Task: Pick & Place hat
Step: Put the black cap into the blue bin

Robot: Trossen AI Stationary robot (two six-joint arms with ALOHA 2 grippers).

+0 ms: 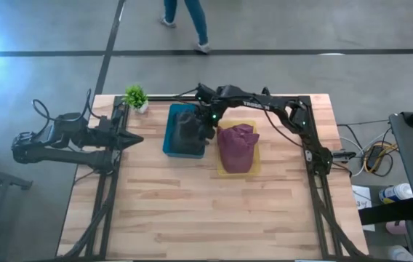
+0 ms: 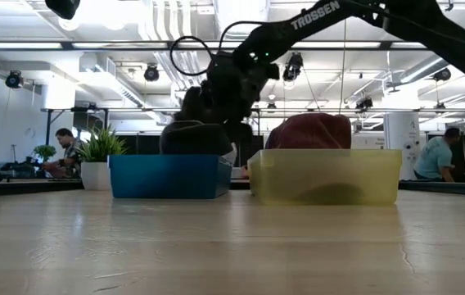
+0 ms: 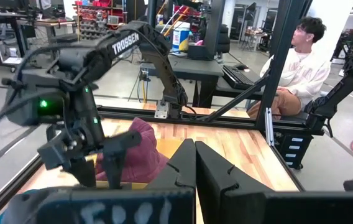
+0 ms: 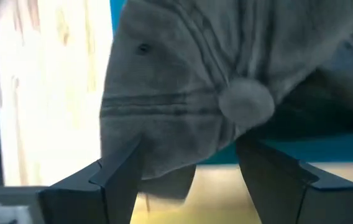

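Observation:
A dark grey hat (image 1: 187, 131) lies in the blue bin (image 1: 170, 138), its crown rising above the rim in the low view (image 2: 191, 135). A maroon hat (image 1: 237, 145) sits in the yellow bin (image 1: 254, 169) to the right of it. My right gripper (image 4: 189, 162) is open over the grey hat (image 4: 176, 74), with one finger on either side of the crown near its top button (image 4: 245, 102). I cannot tell whether the fingers touch the cloth. My left gripper (image 1: 135, 139) is shut and waits left of the blue bin.
A small potted plant (image 1: 136, 96) stands at the far edge, left of the blue bin. Bare wood fills the near half of the table. A person (image 1: 188, 22) walks beyond the far edge, and another person (image 3: 297, 68) sits past the table's right side.

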